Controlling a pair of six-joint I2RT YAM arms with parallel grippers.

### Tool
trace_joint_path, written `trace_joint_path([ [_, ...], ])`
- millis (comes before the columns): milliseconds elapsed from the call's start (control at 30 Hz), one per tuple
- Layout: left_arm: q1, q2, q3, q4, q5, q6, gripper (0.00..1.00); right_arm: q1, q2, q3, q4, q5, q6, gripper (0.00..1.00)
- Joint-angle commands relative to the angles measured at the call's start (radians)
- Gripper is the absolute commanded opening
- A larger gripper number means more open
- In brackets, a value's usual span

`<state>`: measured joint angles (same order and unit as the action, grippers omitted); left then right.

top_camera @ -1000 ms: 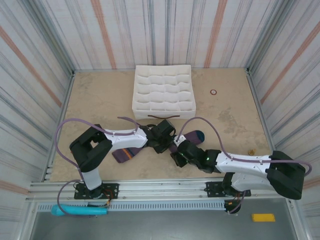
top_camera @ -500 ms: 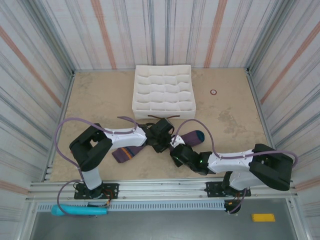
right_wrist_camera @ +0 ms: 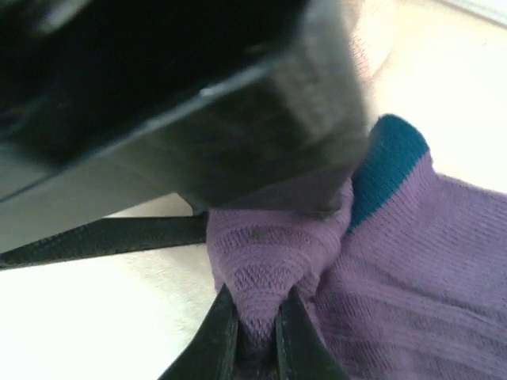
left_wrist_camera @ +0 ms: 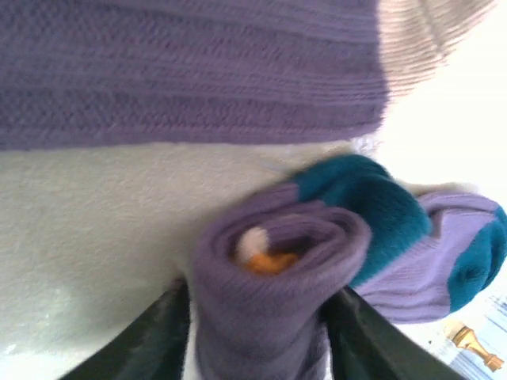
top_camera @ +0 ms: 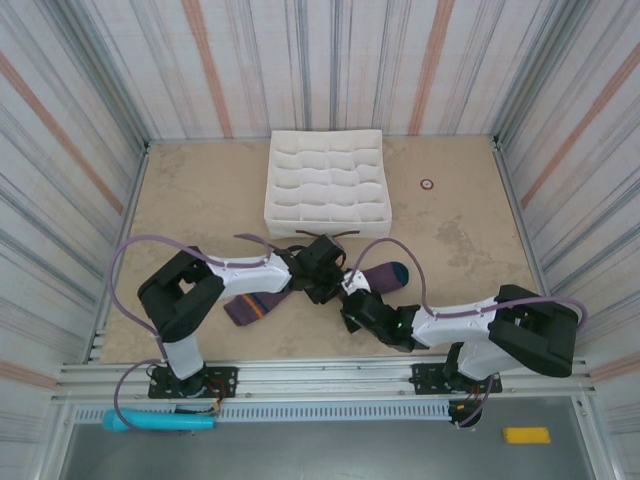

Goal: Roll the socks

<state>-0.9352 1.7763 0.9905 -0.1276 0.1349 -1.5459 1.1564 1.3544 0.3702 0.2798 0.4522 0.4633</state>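
Beige tabletop [top_camera: 200,200], bit stained, boxed in by striped corrugated walls [top_camera: 90,90]. White divider tray [top_camera: 320,222] at back middle. Teal-heel sock [top_camera: 385,274] mid-table, near end rolled up, long axis slanting away to right, teal tip pointing right. Striped sock [top_camera: 250,308] flat under left arm, slanting same way. Left gripper [left_wrist_camera: 253,340] jaws apart, straddling roll. Right gripper [right_wrist_camera: 252,317] pinched tight on same sock's purple fabric.

Socks [left_wrist_camera: 273,269] ribbed knit cloth, matt; tabletop [top_camera: 200,200] rough, mottled, matt
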Motion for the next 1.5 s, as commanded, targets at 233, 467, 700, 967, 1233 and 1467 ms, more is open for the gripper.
trace_joint_path([
  [233, -0.001, -0.048, -0.012, -0.071, -0.026, 0.075, 0.94, -0.208, -0.061, -0.141, -0.040, -0.396, 0.119, 0.00],
  [467, 0.006, -0.051, -0.007, -0.097, -0.039, 0.097, 0.94, -0.292, -0.057, -0.163, -0.049, -0.504, 0.186, 0.00],
  [700, 0.015, -0.098, -0.036, -0.020, -0.048, 0.168, 0.91, -0.405, -0.002, -0.156, -0.045, -0.647, 0.248, 0.00],
  [967, 0.017, -0.110, -0.024, -0.038, -0.050, 0.288, 0.82, -0.575, 0.048, -0.140, -0.112, -0.808, 0.347, 0.00],
  [1233, 0.012, -0.077, -0.008, -0.040, -0.034, 0.314, 0.74, -0.615, 0.098, -0.122, -0.174, -0.843, 0.460, 0.00],
  [1467, 0.002, -0.034, 0.028, -0.040, -0.033, 0.335, 0.70, -0.634, 0.074, -0.152, -0.229, -0.821, 0.543, 0.00],
])
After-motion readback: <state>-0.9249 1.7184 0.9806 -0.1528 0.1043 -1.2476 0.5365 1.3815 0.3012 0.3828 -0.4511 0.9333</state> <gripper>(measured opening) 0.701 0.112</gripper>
